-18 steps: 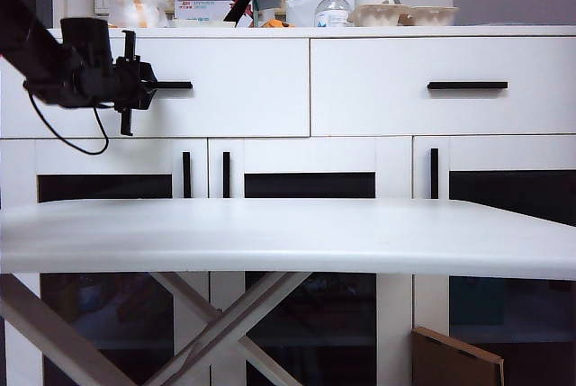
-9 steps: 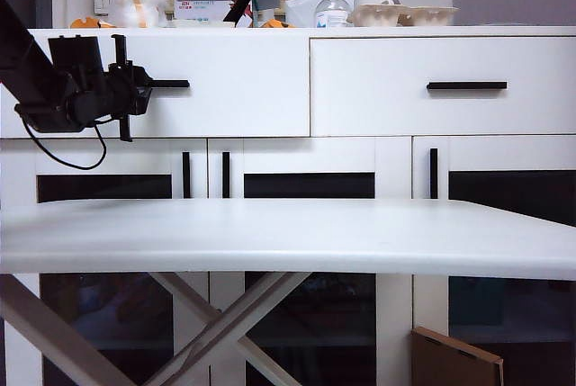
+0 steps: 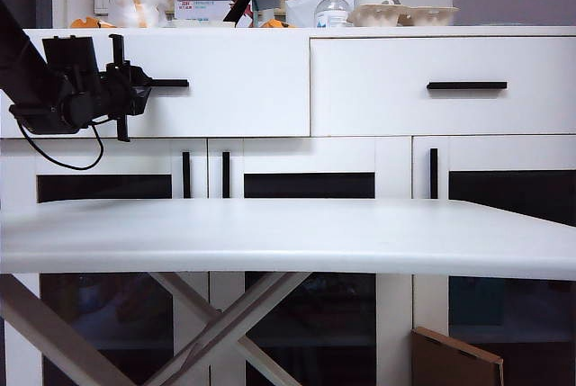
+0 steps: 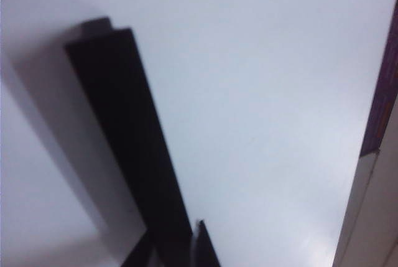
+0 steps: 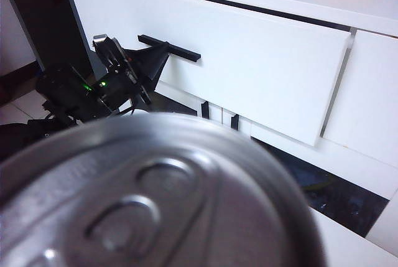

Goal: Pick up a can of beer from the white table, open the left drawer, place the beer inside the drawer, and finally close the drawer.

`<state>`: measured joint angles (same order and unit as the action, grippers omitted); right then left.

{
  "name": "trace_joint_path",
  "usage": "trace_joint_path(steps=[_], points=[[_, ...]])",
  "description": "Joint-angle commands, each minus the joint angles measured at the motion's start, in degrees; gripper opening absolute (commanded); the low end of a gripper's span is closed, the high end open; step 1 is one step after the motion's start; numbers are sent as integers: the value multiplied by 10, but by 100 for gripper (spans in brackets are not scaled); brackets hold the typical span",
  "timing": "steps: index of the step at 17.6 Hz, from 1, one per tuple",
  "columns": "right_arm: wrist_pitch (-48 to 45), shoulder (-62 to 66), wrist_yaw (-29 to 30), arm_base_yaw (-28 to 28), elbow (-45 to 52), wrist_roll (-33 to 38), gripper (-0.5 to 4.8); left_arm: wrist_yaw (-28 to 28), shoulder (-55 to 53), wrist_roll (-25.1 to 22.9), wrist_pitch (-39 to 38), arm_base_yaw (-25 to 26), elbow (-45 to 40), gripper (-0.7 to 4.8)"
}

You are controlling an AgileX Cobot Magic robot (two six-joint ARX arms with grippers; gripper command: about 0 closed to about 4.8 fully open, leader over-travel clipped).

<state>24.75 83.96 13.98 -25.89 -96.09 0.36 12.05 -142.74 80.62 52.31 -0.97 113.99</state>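
We see the white table (image 3: 297,235) spread across the foreground of the exterior view, its top bare, crossed pale legs beneath it. Behind it stands the white cabinet (image 3: 396,170), with two drawers above dark-glass doors. The left drawer (image 3: 234,89) is pulled a little way out: in the right wrist view its front (image 5: 249,61) stands proud of the neighbouring front, with a dark gap along its upper edge.

The left arm (image 3: 36,89) reaches in from the left edge of the exterior view to that drawer. The left gripper (image 3: 144,85) has its jaws pinched narrow onto the middle of the black bar handle (image 3: 169,84); the left wrist view shows the handle (image 4: 134,155) running down between the dark fingertips (image 4: 205,248), close against the white drawer face.

The can of beer (image 5: 143,198) fills the lower part of the right wrist view, its silver lid and pull tab close under the camera and blurred. It sits in the right gripper, whose fingers are hidden by the can itself; the jaws stand fairly wide around it. The right arm does not appear in the exterior view.

On the cabinet top stand a clear pump bottle (image 3: 332,6) and pale bowls (image 3: 400,14).
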Motion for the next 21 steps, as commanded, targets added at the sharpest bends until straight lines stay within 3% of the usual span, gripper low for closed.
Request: trace_joint_path(steps=[1,11,21], points=[[-35,-7,1,-1,-7,-2,53,34,12,-18,92,4,-24,-6],[-33,-7,2,-1,-7,-2,53,18,185,-26,220,10,-347,-6],[-26,-8,3,-1,-7,-2,53,7,386,-41,280,10,-628,-6]])
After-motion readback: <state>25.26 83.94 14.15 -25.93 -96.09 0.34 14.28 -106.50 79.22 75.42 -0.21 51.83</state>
